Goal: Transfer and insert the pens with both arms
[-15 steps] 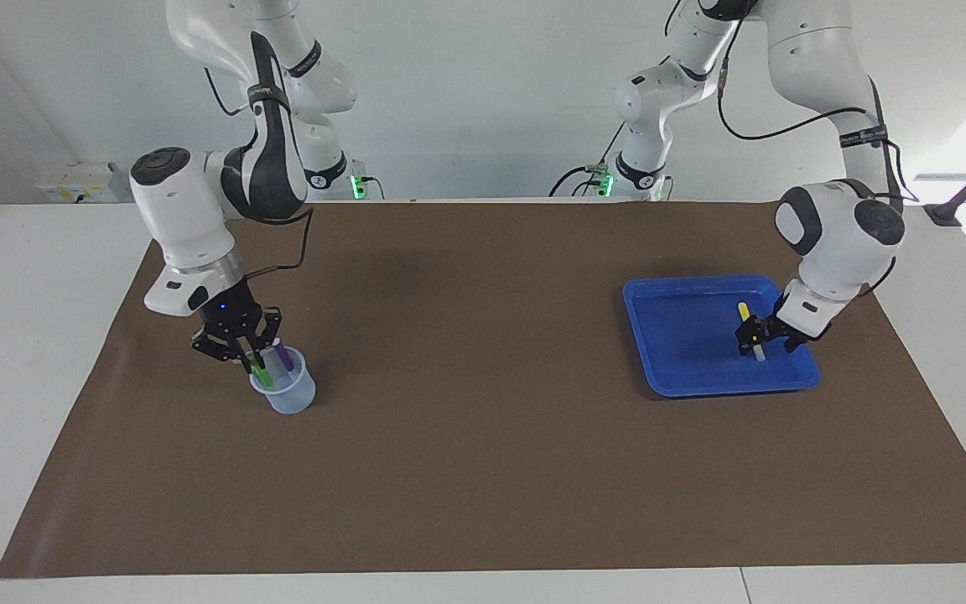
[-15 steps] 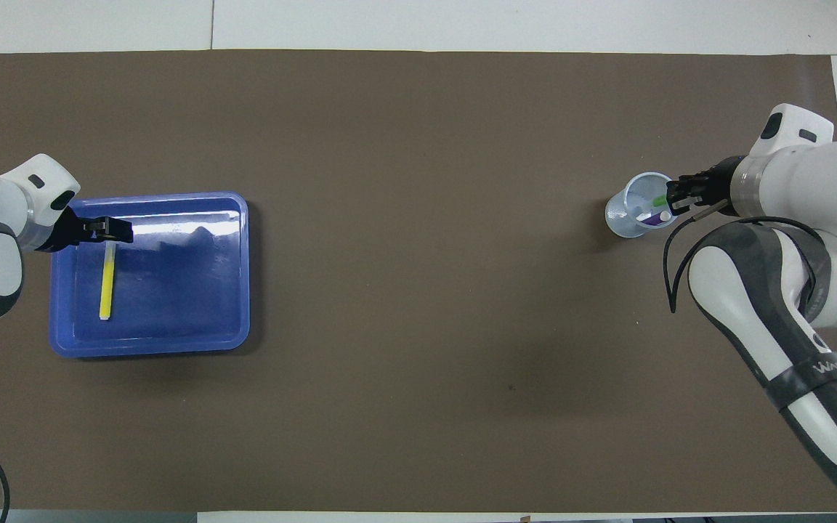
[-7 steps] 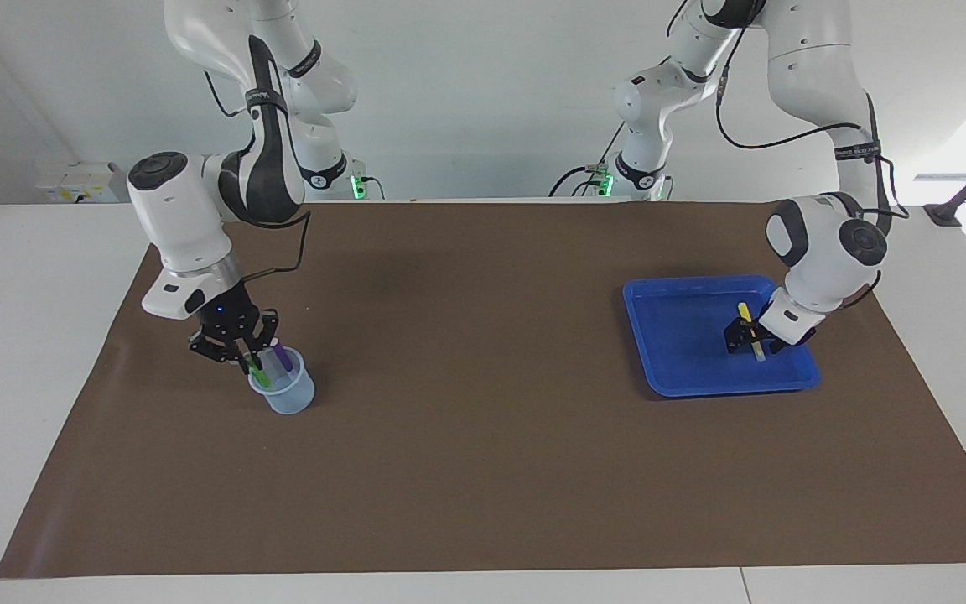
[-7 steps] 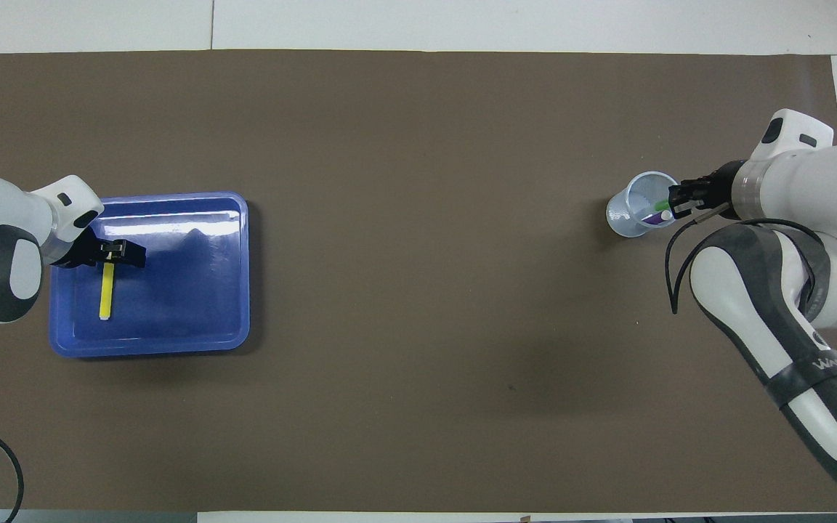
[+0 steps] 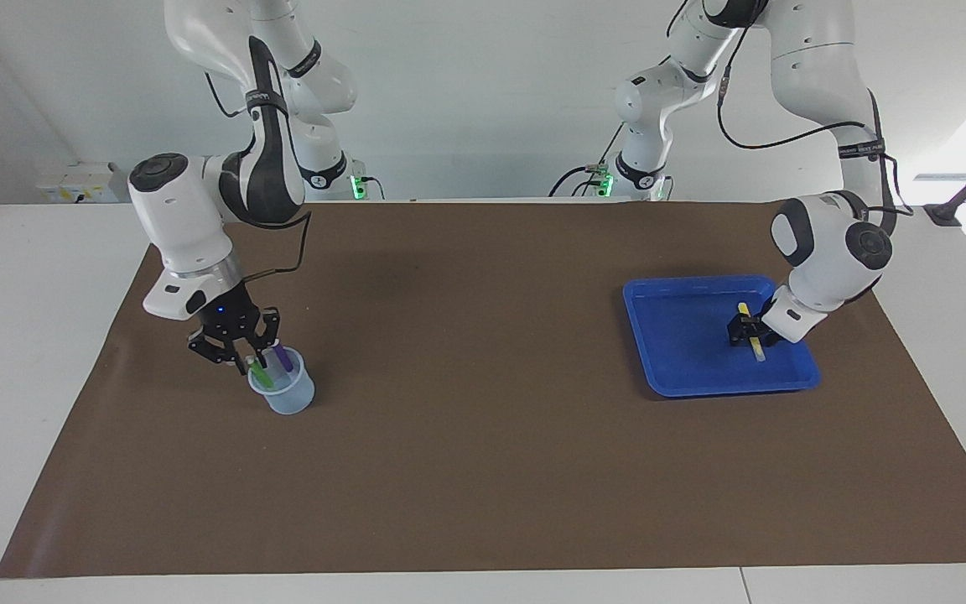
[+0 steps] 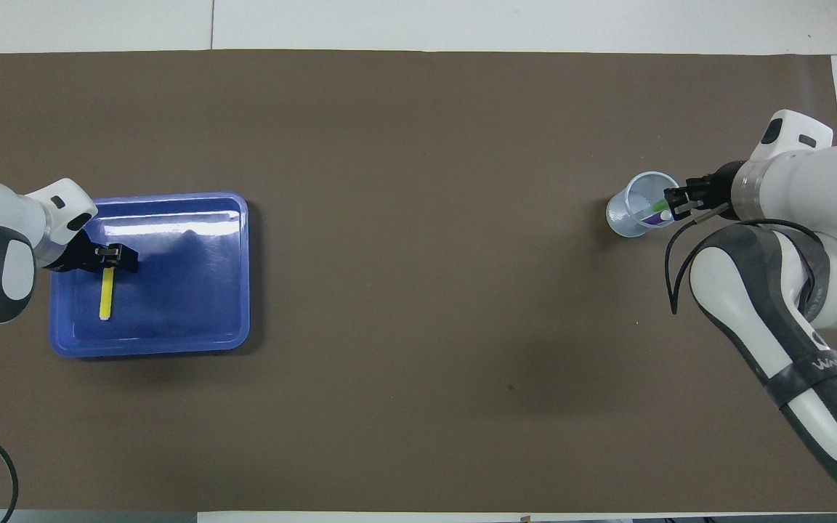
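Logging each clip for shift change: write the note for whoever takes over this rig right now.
Left gripper: down in the blue tray, fingers around the yellow pen; not lifted.
Right gripper: open, just above the clear cup.
Done: green pen and purple pen stand in the cup.
Left: lift the yellow pen, hand it over, insert it.

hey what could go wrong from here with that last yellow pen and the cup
The left gripper is down over the yellow pen near its whitish end in the blue tray; held off-centre, the pen may tilt or slip. The right gripper sits at the rim of the cup holding the green pen and purple pen; it might tip it.
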Controlling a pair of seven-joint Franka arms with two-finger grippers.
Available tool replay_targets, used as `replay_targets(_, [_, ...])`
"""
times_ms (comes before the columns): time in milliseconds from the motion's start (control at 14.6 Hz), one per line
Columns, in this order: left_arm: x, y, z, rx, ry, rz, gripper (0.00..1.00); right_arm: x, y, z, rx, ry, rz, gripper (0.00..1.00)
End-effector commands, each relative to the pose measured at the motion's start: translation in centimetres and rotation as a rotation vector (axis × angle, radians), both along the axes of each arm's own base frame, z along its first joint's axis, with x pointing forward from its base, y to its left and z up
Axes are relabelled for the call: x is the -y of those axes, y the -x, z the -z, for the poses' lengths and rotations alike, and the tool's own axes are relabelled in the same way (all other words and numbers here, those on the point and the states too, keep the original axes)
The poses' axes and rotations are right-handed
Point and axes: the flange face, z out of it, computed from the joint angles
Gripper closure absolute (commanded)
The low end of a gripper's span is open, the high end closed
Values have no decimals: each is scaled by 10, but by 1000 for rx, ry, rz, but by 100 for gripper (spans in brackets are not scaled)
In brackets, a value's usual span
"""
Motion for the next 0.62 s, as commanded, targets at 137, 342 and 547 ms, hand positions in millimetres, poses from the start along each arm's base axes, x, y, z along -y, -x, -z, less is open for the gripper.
replay_targets(137, [-7,0,-10,4,-19,9,69,5,-5,-13,33,-8,33,0])
replay_targets(342, [-8,-3,-12,12,-20,8,100,2,-13,-45,29,-35,111,0])
replay_targets(547, [-10,-7,-17,21,-21,5,100,0,-11,-80,-33,-50,210,0])
